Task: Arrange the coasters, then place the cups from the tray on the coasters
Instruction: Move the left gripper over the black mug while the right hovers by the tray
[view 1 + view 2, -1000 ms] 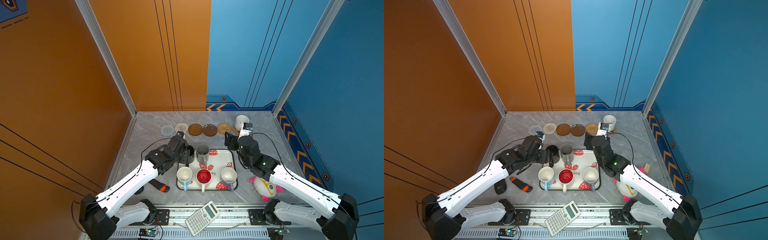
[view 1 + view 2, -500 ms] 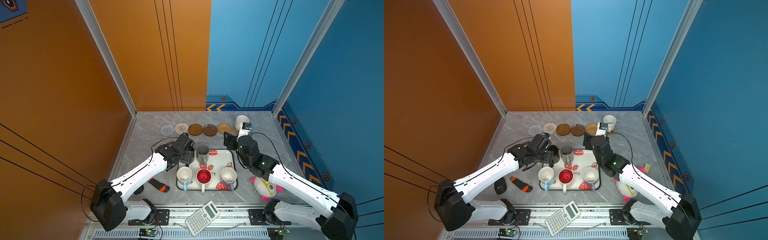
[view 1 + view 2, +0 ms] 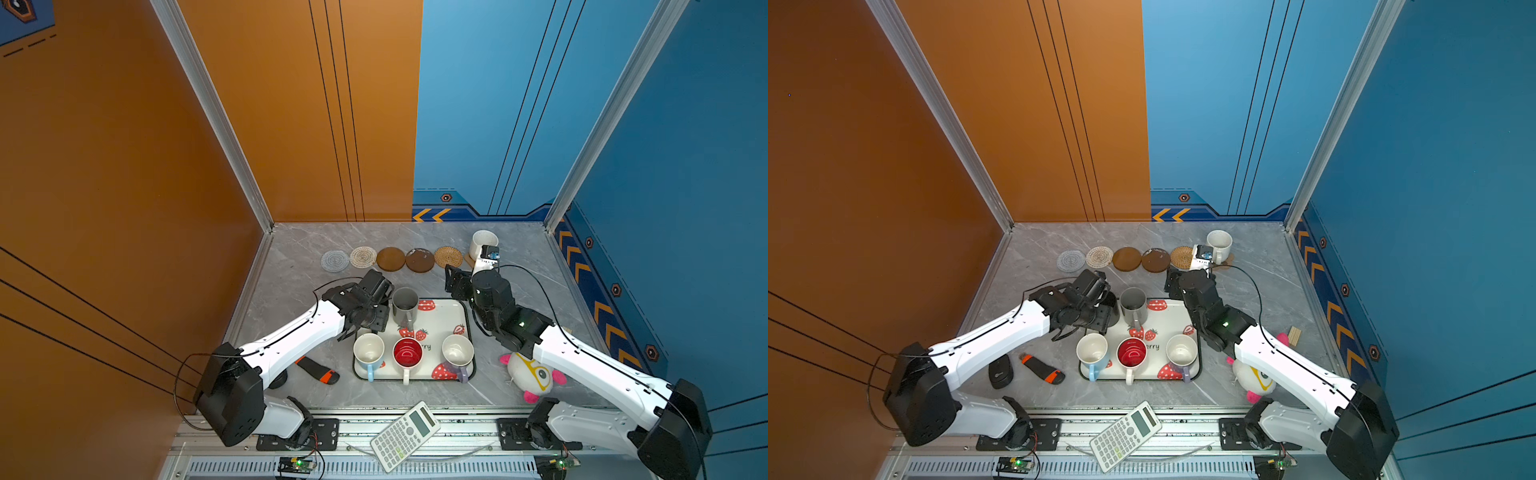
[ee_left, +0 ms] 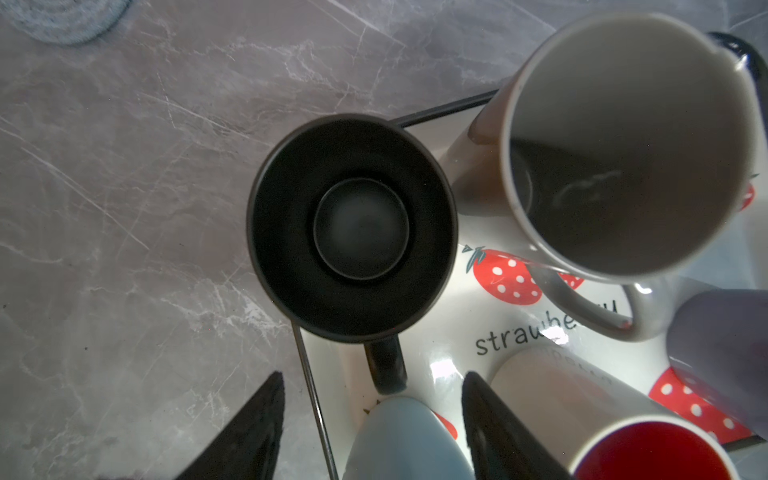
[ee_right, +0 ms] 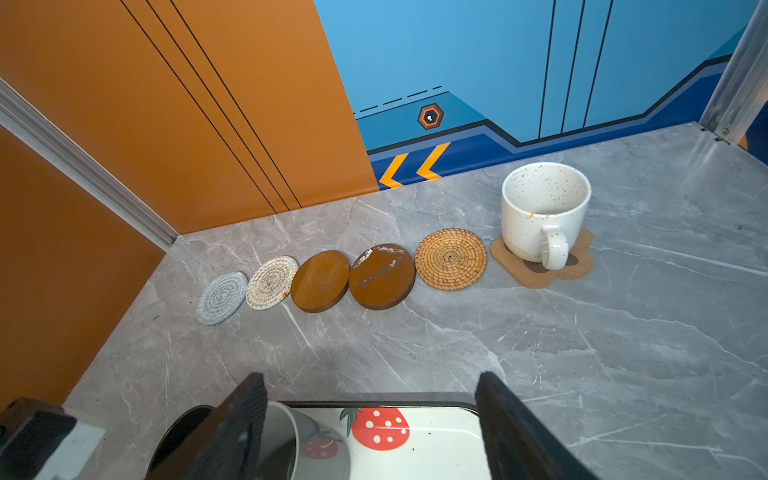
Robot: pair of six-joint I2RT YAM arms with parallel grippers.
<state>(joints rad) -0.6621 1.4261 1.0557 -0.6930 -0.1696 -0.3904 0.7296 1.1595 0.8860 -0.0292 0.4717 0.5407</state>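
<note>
We find the left gripper [image 4: 371, 375] directly above the black mug [image 4: 353, 228], jaws apart and holding nothing. The mug stands upright in the far-left corner of the tray [image 3: 446, 316], just beside the grey mug [image 3: 405, 305]. Its handle [image 4: 384, 365] points back toward the gripper and lies in the gap between the two fingers, so its long axis runs along the approach line, not across it. We judge that a straight descent would set the fingers astride the handle. The left arm is the nearer one. The right gripper [image 5: 372, 376] hangs near the tray's far edge, jaws apart and empty, facing the coaster row [image 5: 320, 280]. The speckled mug [image 5: 540, 212] sits on the paw coaster [image 5: 536, 274]; the other five in the row are bare.
</note>
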